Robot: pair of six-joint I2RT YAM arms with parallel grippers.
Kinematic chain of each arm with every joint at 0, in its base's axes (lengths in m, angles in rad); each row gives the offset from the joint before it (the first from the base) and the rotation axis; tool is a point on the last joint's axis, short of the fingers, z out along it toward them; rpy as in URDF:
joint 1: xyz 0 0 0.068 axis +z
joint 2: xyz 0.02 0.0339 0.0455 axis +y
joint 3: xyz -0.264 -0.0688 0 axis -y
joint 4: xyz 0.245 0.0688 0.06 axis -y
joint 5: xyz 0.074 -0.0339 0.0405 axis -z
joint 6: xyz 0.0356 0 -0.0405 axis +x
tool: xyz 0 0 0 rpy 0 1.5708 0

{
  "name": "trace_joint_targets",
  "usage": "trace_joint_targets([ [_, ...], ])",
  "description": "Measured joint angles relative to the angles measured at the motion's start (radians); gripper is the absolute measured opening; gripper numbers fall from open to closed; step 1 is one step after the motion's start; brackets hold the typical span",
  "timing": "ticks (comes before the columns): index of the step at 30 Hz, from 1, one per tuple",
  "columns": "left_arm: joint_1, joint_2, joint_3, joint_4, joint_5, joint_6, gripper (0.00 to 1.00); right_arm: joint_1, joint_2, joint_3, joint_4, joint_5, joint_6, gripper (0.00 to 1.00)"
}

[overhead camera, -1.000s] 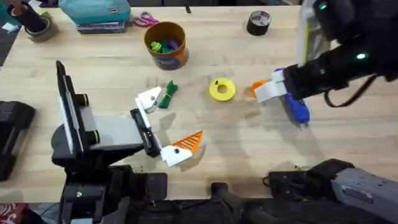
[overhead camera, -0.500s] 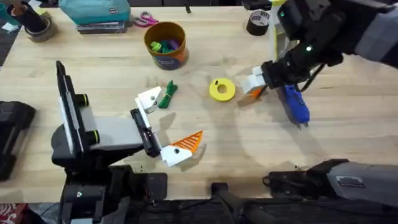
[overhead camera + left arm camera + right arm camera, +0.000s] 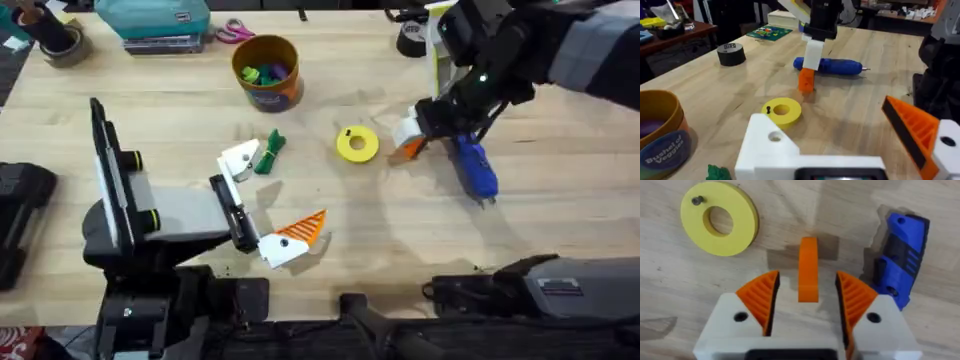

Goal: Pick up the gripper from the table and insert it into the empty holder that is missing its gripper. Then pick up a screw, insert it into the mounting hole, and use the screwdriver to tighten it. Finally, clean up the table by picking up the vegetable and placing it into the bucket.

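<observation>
Right wrist view puts my right hand (image 3: 807, 297) directly over the gripper (image 3: 808, 270), which lies on the worktop (image 3: 790, 210) between my two orange ribbed pads (image 3: 760, 297); the pads stand open with a gap on each side of the orange piece, so I have nothing gripped. The screwdriver (image 3: 899, 260) lies just beside the gripper on one side, and a yellow ring (image 3: 720, 225) with a small dark screw (image 3: 698, 200) sitting on its face lies near on the other. On the overhead view I see the right hand (image 3: 408, 135) reaching down at the middle right of the worktop (image 3: 560, 230), the gripper (image 3: 410, 147) showing orange beneath it, the screwdriver (image 3: 474, 170) just to its right and the yellow ring (image 3: 357, 144) just to its left. My left hand (image 3: 262, 205) is held above the worktop at the left with its fingers spread wide and empty: one finger carries an orange pad (image 3: 302, 229), while the other is the bare white holder (image 3: 240, 160). The vegetable (image 3: 270, 153) lies on the worktop, well lower than that holder. The bucket (image 3: 267, 72) stands farther back with coloured toys inside. From the left wrist view I can see the holder (image 3: 771, 145) close up, and the far hand (image 3: 810, 67) standing above the gripper (image 3: 806, 80) in front of the screwdriver (image 3: 832, 65).
</observation>
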Motion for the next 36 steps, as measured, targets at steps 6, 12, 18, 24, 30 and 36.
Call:
trace_joint_targets([
  [6, 0.0, 0.0, 0.0, 0.0, 0.0, 0.0, 0.985, 0.0, 0.0, 0.0, 0.001, 0.0, -0.003, 0.368],
  [12, 0.0, 0.0, 0.0, 0.0, 0.0, 0.0, 0.986, 0.0, 0.0, 0.0, 0.005, 0.002, -0.004, 0.012],
  [18, 0.0, 0.0, 0.0, 0.0, 0.0, 0.0, 0.985, 0.0, 0.0, 0.0, 0.004, 0.003, -0.009, 0.011],
  [24, 0.0, 0.0, 0.0, 0.0, 0.0, 0.0, 0.985, 0.0, -0.001, 0.028, -0.067, 0.003, -0.016, 0.01],
  [30, 0.0, 0.0, 0.0, 0.0, 0.0, 0.0, 0.985, 0.0, -0.037, 0.194, -0.189, 0.003, -0.019, 0.01],
  [36, 0.0, 0.0, 0.0, 0.0, 0.0, 0.0, 0.987, 0.0, -0.105, 0.356, -0.238, -0.006, -0.006, 0.01],
])
